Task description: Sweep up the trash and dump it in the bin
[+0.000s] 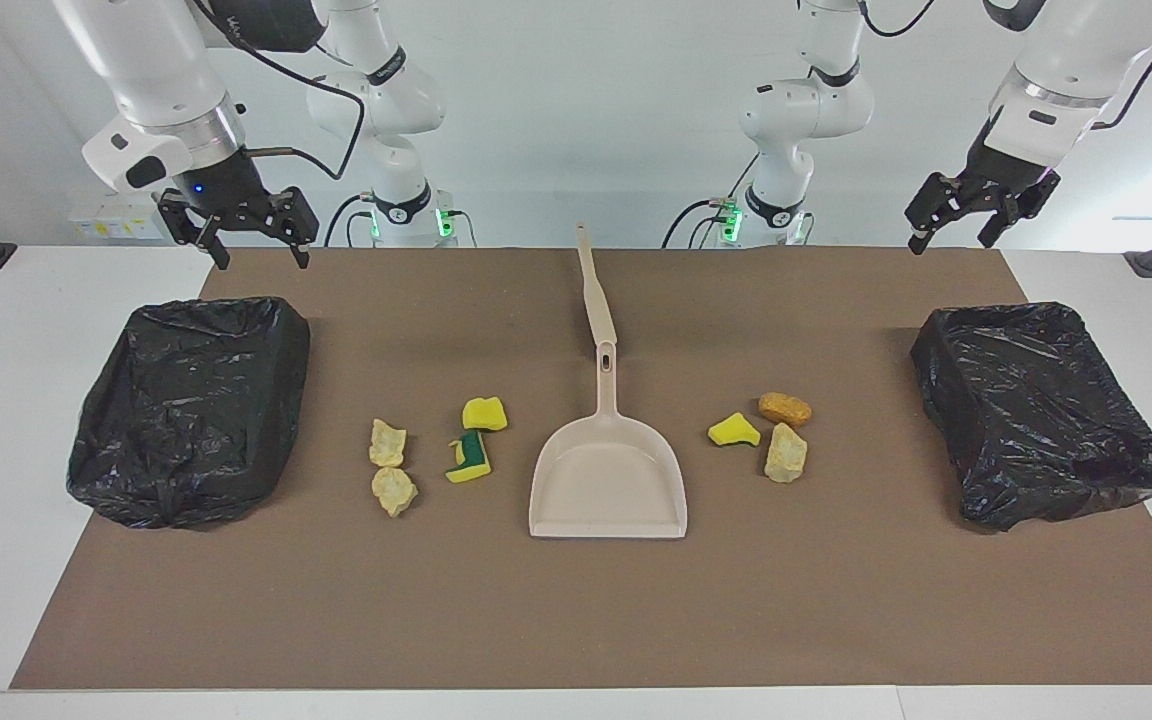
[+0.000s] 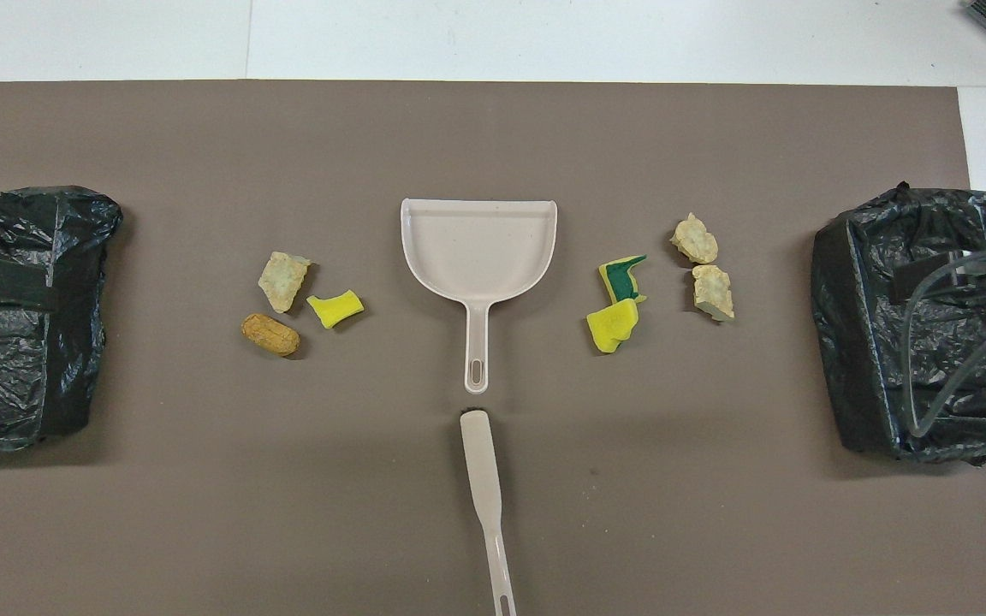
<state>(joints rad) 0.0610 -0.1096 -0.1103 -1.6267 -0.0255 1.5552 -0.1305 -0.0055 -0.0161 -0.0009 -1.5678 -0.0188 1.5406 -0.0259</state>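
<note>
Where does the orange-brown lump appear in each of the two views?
Facing view: orange-brown lump lies right of the dustpan, above a beige lump.
Overhead view: it lies left of the dustpan, below that beige lump.
Shared landmark: the dustpan at centre.

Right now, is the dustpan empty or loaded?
Empty. The dustpan lies flat with a bare scoop in both views; all seven trash scraps sit on the mat beside it.
</note>
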